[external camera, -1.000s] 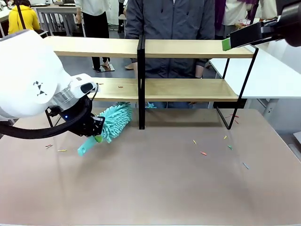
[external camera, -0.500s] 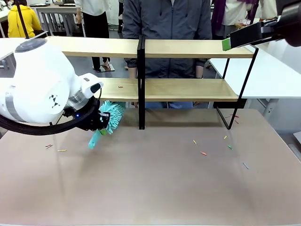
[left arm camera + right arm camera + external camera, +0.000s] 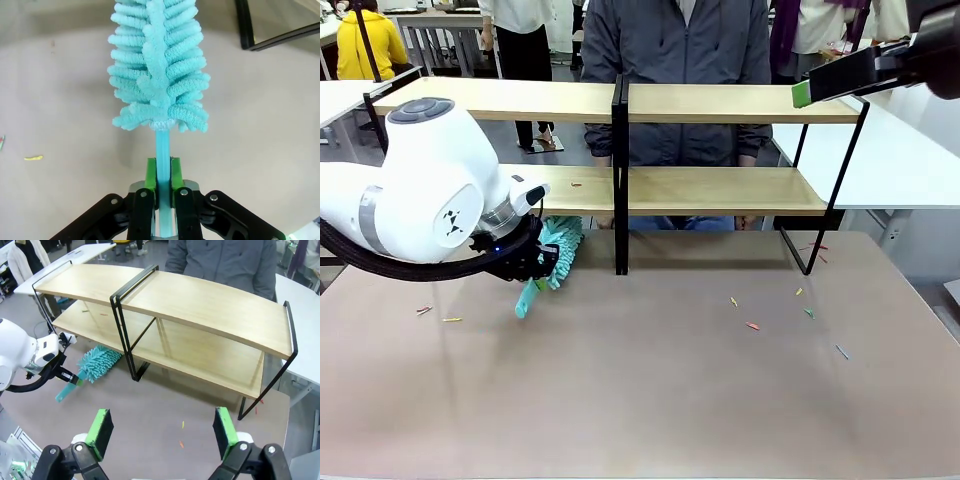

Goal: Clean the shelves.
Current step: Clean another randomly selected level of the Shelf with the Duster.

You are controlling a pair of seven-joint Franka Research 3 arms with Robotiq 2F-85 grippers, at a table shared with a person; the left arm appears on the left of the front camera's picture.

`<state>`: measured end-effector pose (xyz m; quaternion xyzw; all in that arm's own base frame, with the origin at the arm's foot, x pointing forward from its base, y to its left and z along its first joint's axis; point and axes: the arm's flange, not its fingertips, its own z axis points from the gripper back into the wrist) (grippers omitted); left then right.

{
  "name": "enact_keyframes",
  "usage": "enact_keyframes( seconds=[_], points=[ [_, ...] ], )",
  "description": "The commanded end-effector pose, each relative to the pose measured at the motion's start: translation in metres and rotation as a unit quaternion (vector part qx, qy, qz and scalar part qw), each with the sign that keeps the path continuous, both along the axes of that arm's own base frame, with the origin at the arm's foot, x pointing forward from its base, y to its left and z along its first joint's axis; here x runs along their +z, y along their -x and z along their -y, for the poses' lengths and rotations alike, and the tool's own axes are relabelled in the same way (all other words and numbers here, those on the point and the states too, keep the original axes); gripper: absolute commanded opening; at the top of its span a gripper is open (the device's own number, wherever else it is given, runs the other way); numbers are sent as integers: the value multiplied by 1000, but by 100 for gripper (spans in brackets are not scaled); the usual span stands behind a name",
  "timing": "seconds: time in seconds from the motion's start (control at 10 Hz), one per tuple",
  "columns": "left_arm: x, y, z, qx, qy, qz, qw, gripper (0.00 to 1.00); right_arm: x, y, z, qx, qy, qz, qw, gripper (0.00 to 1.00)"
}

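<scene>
Now, duster (image 3: pixel 558 245) low beside the shelves (image 3: pixel 720 190).
Handle (image 3: pixel 162 147) clamped in left gripper (image 3: pixel 163 170), right gripper (image 3: pixel 161 429) spread open; next, probably, raise it onto the shelves.

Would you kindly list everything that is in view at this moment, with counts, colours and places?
shelves: one two-tier rack, light wood on a black frame, across the far side of the table
duster: one, teal, fluffy head low in front of the shelves' left half
scraps: several, small, mixed colours, scattered on the table; two on the lower left board
table: one, beige-brown, under the shelves
white table: one, beside the shelves' right end
person: one, grey jacket, standing behind the shelves
left gripper: one, black with green pads, shut on the duster's handle
right gripper: one, black with green pads, open, held high at the right
</scene>
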<state>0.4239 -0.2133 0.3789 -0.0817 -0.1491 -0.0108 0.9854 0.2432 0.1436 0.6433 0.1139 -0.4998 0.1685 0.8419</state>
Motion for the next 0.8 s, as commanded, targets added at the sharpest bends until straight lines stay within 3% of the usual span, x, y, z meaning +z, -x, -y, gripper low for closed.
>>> enact_keyframes(
  seconds=[0.0, 0.3, 0.6, 0.7],
  points=[
    [2, -9, 2, 42, -27, -11, 999, 12, 1, -1, 0, 0, -1, 0, 1000, 100],
    [5, -12, -16, 114, -36, -44, 992, 12, 1, -1, 0, 0, -1, 0, 1000, 100],
    [6, -5, -35, 218, -31, -70, 973, 12, 1, -1, 0, 0, -1, 0, 1000, 100],
    [6, -5, -42, 256, -26, -63, 964, 12, 1, -1, 0, 0, -1, 0, 1000, 100]
  ],
)
